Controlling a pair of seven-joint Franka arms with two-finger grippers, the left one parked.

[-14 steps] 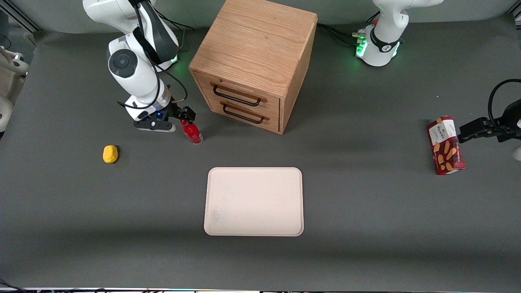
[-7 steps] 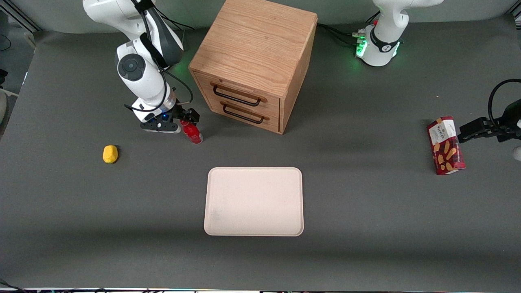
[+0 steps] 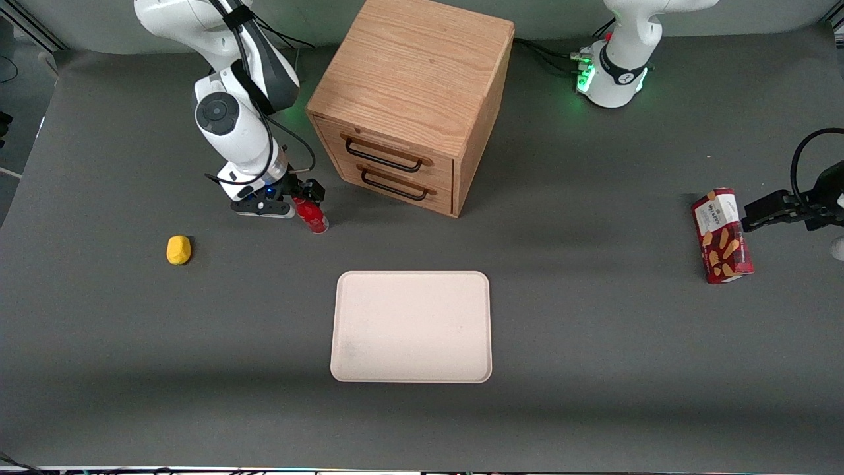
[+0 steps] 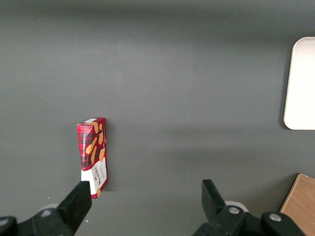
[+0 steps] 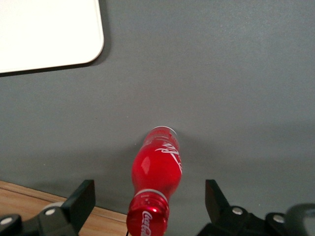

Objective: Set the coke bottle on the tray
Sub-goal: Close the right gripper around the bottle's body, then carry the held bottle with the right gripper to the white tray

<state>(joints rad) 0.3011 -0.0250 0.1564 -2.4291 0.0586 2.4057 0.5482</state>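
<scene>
Your right arm reaches down, its gripper (image 3: 304, 200) spread wide around the upright coke bottle (image 3: 313, 216), cap topmost, not clamped.

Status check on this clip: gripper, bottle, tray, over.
Gripper open, fingers either side of the coke bottle at cap height, no grasp. Bottle upright on table near the drawer cabinet. Tray bare, path to it unobstructed.

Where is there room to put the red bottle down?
The tray is bare all over, so it offers the most room. Bare table also lies between the tray and the biscuit box, and between the tray and the lemon. It is crowded where the open gripper straddles the bottle, close beside the cabinet.
</scene>
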